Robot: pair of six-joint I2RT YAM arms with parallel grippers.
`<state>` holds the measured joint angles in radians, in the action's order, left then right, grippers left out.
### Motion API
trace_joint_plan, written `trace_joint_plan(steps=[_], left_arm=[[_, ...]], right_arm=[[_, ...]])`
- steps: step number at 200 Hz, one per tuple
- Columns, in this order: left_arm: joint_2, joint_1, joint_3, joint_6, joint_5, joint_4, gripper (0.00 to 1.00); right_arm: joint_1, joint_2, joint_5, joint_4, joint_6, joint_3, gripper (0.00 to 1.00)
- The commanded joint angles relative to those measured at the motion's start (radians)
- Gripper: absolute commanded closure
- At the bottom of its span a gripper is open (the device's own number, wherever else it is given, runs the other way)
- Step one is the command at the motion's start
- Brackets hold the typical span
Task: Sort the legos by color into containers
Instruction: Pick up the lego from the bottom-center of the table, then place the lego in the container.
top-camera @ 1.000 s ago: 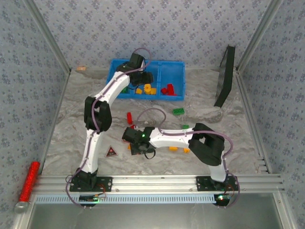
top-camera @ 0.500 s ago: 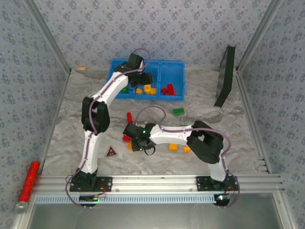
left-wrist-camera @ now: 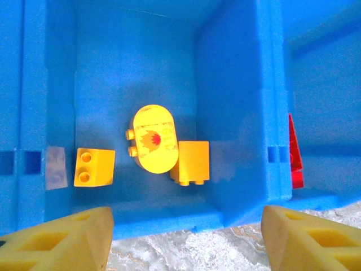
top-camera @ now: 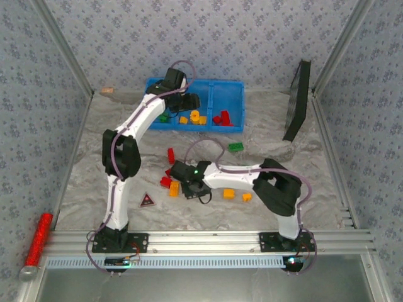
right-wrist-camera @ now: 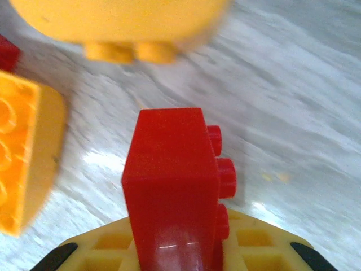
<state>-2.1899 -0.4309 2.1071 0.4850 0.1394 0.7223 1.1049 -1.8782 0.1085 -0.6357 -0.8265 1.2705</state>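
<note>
Well, right gripper [top-camera: 175, 180] is low over the table [top-camera: 88, 163], left of centre, with its jaws clamped on a red brick [right-wrist-camera: 169, 180]. The brick stands on end between the yellow pads, studs poking out to the right in the wrist view. Whether it has left the cloth, I can't tell. Just to its left lies an orange brick [right-wrist-camera: 22, 164], and beyond that a blurred yellow shape [right-wrist-camera: 118, 22] with two studs.

From above, a second red brick [top-camera: 170, 155] lies farther back and a green brick [top-camera: 236, 147] sits near the bin [top-camera: 217, 82]. A yellow brick [top-camera: 229, 193] and a smaller yellow one [top-camera: 247, 197] lie just beside the right forearm.

Over at the back, left gripper [left-wrist-camera: 183, 240] hangs above the bin, jaws spread wide with nothing between them. Its camera looks straight down into the middle compartment [left-wrist-camera: 135, 68], where three yellow pieces lie on the floor:
- a two-stud brick [left-wrist-camera: 94, 167] by the left wall
- a rounded piece [left-wrist-camera: 154, 138] with a red mark
- a block [left-wrist-camera: 192, 162] touching that piece on its right

The right compartment [left-wrist-camera: 321, 84] holds a red piece [left-wrist-camera: 293, 158] against the divider. A green piece [top-camera: 164, 117] shows in the left one.

A triangular tag [top-camera: 147, 201] lies near the left arm. A black panel [top-camera: 297, 100] leans at the right wall, and a red cylinder [top-camera: 38, 239] rests at the near-left corner.
</note>
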Motion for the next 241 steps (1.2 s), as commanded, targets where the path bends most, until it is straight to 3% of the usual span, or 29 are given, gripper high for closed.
trace_joint_plan(steps=[1, 43, 94, 127, 168, 211, 241], left_arm=[[0.081, 0.004, -0.025, -0.026, 0.01, 0.029, 0.3], [0.171, -0.005, -0.125, -0.044, -0.031, 0.061, 0.3], [0.356, -0.041, -0.353, -0.092, -0.118, 0.088, 0.25], [0.519, -0.07, -0.5, -0.117, -0.176, 0.12, 0.19], [0.785, -0.162, -0.74, -0.082, -0.31, 0.064, 0.0], [0.906, -0.293, -0.889, -0.039, -0.411, 0.125, 0.0], [0.992, -0.374, -1.001, -0.049, -0.392, 0.071, 0.0]], right_arm=[[-0.014, 0.14, 0.072, -0.142, 0.036, -0.031, 0.78], [-0.097, 0.388, 0.128, -0.244, 0.118, -0.086, 0.78], [-0.361, 0.486, 0.117, -0.178, 0.373, -0.044, 0.78], [-0.488, 0.376, 0.102, -0.075, 0.502, 0.062, 0.78], [-0.597, 0.164, 0.041, 0.03, 0.575, 0.224, 0.78], [-0.635, -0.081, 0.015, 0.044, 0.608, 0.44, 0.78], [-0.651, -0.196, 0.001, 0.059, 0.604, 0.53, 0.78]])
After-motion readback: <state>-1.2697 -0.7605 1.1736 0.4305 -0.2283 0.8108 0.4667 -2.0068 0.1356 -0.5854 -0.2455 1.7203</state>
